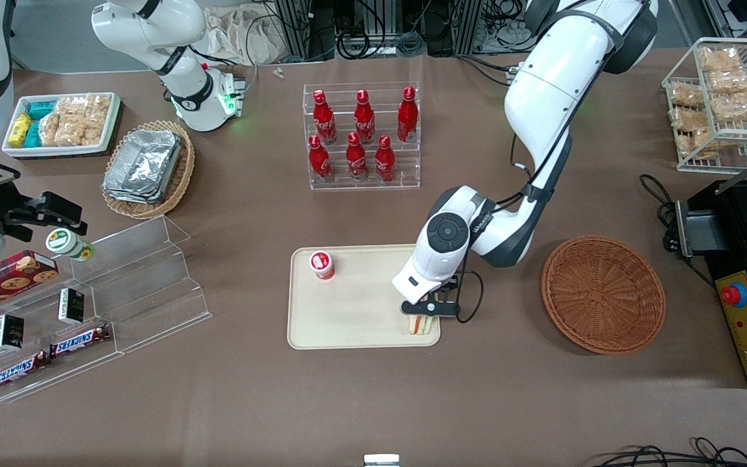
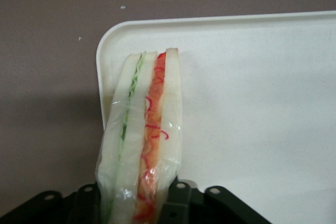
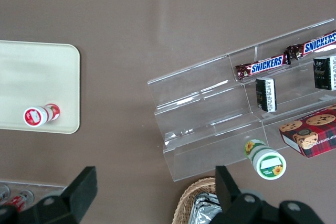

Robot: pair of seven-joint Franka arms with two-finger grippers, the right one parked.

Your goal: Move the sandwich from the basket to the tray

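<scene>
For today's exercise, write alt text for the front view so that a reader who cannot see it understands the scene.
The left arm's gripper holds a wrapped sandwich on edge over a corner of the cream tray, which also carries a small red-and-white cup. The round reddish-brown wicker basket sits beside the tray, toward the working arm's end of the brown table.

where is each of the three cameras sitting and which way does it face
Front view: high above the table, looking down; shows both arms, with the gripper holding the sandwich over the tray, and the basket empty.
Left wrist view: on the working arm's wrist, looking past the gripper at the sandwich and a tray corner.
Right wrist view: on the parked wrist, looking down at the clear shelf; dark finger tips show.
Shared: all three show the tray.
</scene>
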